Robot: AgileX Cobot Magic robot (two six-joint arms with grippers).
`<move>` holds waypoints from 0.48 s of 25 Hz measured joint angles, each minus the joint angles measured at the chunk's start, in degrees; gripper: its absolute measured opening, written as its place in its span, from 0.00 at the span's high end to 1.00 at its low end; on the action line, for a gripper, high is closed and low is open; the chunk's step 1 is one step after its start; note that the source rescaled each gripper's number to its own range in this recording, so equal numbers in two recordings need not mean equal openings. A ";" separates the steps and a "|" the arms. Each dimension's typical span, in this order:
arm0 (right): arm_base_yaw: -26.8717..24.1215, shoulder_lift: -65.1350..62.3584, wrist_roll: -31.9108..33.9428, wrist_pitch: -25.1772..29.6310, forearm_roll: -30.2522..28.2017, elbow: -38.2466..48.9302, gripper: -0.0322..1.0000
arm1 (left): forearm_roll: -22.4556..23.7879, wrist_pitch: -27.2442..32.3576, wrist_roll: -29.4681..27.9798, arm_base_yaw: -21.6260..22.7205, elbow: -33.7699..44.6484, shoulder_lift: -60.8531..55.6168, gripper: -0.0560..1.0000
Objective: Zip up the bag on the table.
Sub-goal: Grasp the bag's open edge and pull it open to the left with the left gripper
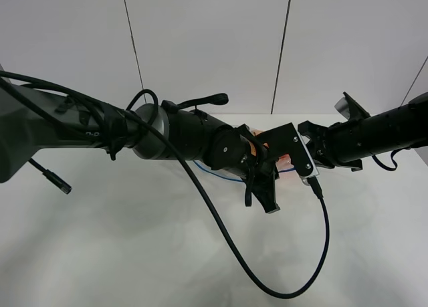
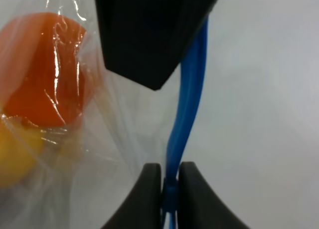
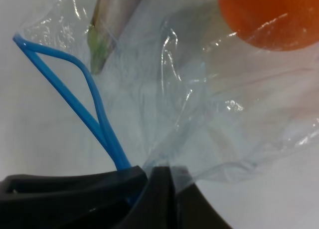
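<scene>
Bag (image 2: 99, 139) lies mid-table (image 1: 134, 253) and seems thin, soft and slippery; better to hold its stiffer blue strip (image 2: 187, 104). Left gripper (image 2: 169, 189) is closed on that strip, right gripper (image 3: 149, 186) on its end.

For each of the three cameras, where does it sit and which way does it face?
Exterior high: mounted above, looking down on the table; the left arm and right arm meet mid-table, hiding most of the bag.
Left wrist: on the left arm, looking along the left hand, shut on the blue zipper strip.
Right wrist: on the right arm, looking along the right hand, shut on the bag's corner.
Shared: both wrist views show the zipper strip and the orange inside the bag.
</scene>
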 joint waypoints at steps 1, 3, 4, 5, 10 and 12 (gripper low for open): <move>0.00 0.00 0.00 0.00 0.01 0.00 0.97 | 0.00 0.00 0.00 0.00 0.00 0.00 0.93; 0.00 0.00 0.00 0.00 0.01 0.00 0.97 | 0.07 0.00 0.00 0.00 0.00 0.00 0.95; 0.00 0.00 0.00 0.00 -0.03 0.00 0.97 | 0.06 0.00 0.00 0.00 0.00 0.00 0.95; 0.00 0.00 0.00 0.00 -0.03 0.00 0.97 | 0.06 0.00 0.00 0.00 0.00 0.00 0.95; 0.00 0.00 0.00 0.00 -0.25 0.00 0.97 | 0.06 0.00 0.00 0.00 0.00 0.00 0.95; 0.00 0.00 0.00 -0.06 -0.96 0.00 0.97 | 0.06 0.34 0.11 0.00 0.00 0.00 0.95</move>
